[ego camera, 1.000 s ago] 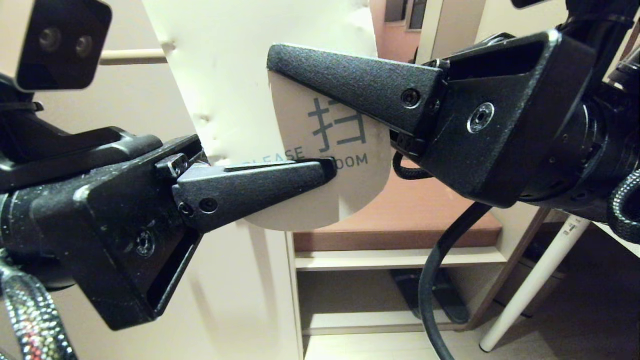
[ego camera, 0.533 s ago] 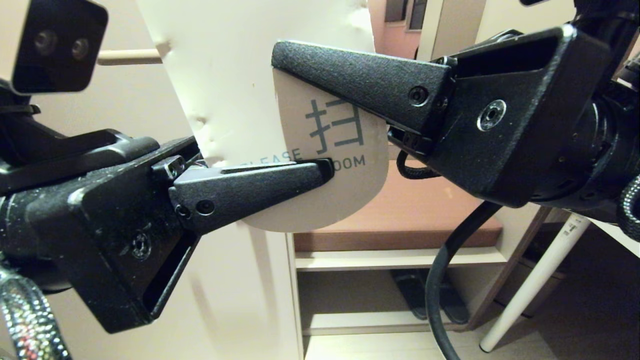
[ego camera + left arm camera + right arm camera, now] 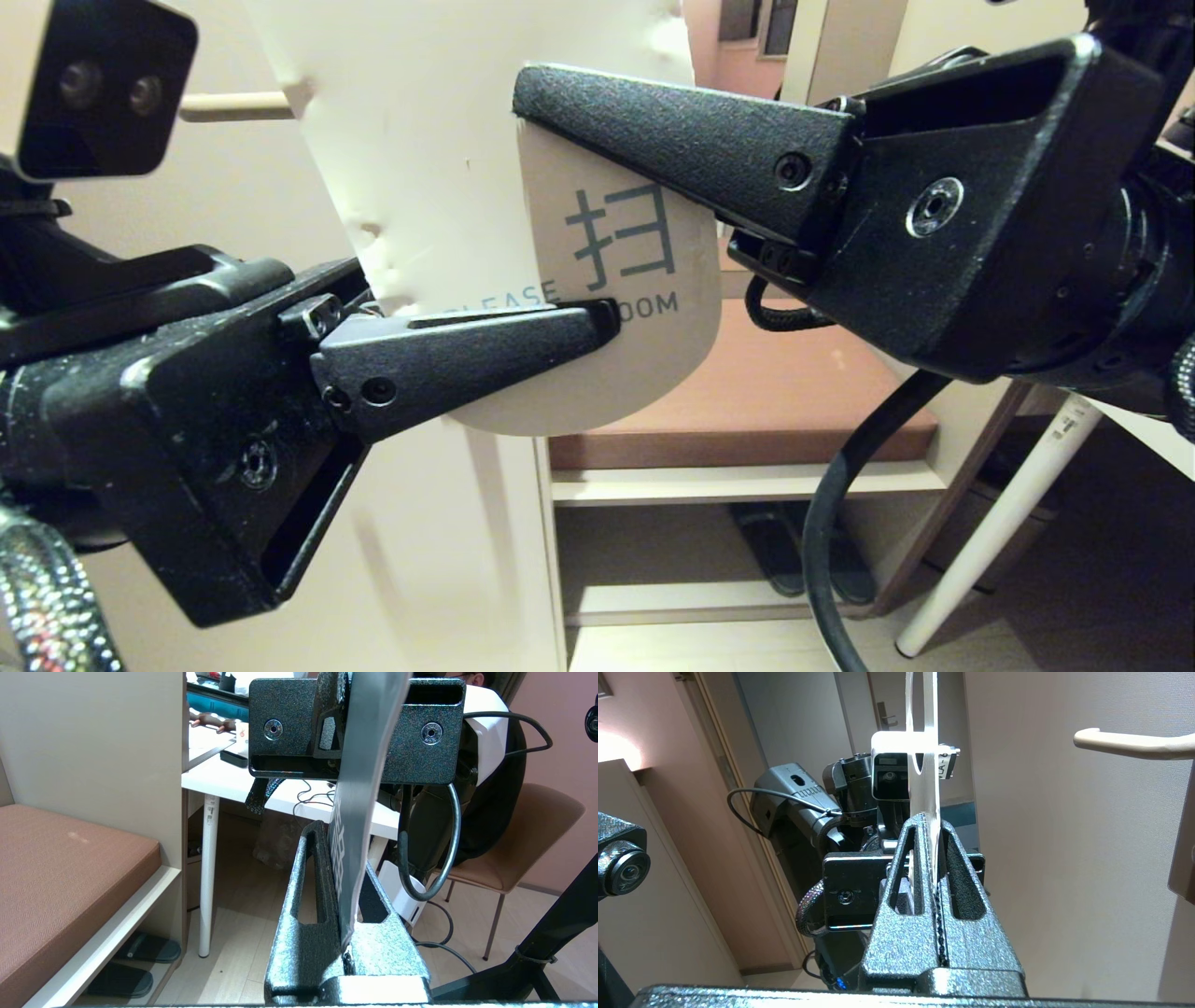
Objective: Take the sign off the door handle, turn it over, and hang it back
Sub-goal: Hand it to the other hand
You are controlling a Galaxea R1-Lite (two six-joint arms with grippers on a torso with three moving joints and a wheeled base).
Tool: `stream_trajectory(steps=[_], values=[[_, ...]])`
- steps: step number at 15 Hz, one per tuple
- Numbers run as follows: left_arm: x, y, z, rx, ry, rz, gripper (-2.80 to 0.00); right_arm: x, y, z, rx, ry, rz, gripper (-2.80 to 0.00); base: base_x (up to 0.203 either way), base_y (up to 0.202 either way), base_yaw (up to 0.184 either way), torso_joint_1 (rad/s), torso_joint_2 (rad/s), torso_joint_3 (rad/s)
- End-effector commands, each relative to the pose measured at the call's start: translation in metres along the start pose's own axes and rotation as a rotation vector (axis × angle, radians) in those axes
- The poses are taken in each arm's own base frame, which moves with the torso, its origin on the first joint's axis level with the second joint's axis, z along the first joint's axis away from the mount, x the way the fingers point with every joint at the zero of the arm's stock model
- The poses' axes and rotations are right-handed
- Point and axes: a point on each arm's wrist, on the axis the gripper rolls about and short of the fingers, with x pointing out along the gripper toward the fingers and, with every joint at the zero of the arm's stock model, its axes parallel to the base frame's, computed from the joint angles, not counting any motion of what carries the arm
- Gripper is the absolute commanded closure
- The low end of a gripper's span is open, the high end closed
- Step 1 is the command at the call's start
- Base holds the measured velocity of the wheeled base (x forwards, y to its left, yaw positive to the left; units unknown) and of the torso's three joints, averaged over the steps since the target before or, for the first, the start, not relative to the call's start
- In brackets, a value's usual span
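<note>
— What has changed since a second ago?
— The right gripper [image 3: 523, 98] has edged up and rightward; the sign [image 3: 616, 327] has tilted slightly with it.
— How does the sign look?
— White face forward, grey "PLEASE … ROOM" lettering, rounded lower end. It hangs in the air between both grippers, off the door handle [image 3: 1129, 744].
— And the grips?
— The left gripper [image 3: 607, 322] is clamped on its lower part, the right on its right edge, higher up.
— What surrounds it?
— A brown bench cushion [image 3: 775, 392], slippers [image 3: 140, 961] and a white table leg [image 3: 990, 532] behind; the gripper bodies block most of the view.

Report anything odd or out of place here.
The sign is off the door handle, pinched in mid-air by both the left gripper and right gripper, white face toward the head camera. Its edges look dented and creased.
</note>
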Motion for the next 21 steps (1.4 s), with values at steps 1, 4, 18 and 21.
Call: stream_trajectory(steps=[1,4,18,21], values=[[-0.0002,-0.0001,0.0004,0.000,-0.002,-0.003,0.00,0.0002,-0.0001,0.0000,0.000,-0.001,0.004,0.00,0.000,0.000,0.000,0.000,0.00,0.000],[-0.0003,0.0002,-0.0009,-0.002,0.001,-0.002,0.00,0.0002,-0.0002,0.0000,0.001,-0.003,0.002,0.00,0.000,0.000,0.000,0.000,0.00,0.000],[-0.0016,-0.0011,-0.0001,0.000,-0.002,-0.004,0.00,-0.0014,-0.0004,0.0003,0.002,-0.009,-0.016,-2.80,0.000,0.000,0.000,0.000,0.00,0.000],[-0.0043,-0.0031,0.0020,0.004,-0.010,-0.005,0.00,-0.0053,-0.0009,-0.0012,0.007,-0.034,-0.092,-2.80,0.000,0.000,0.000,0.000,0.00,0.000]])
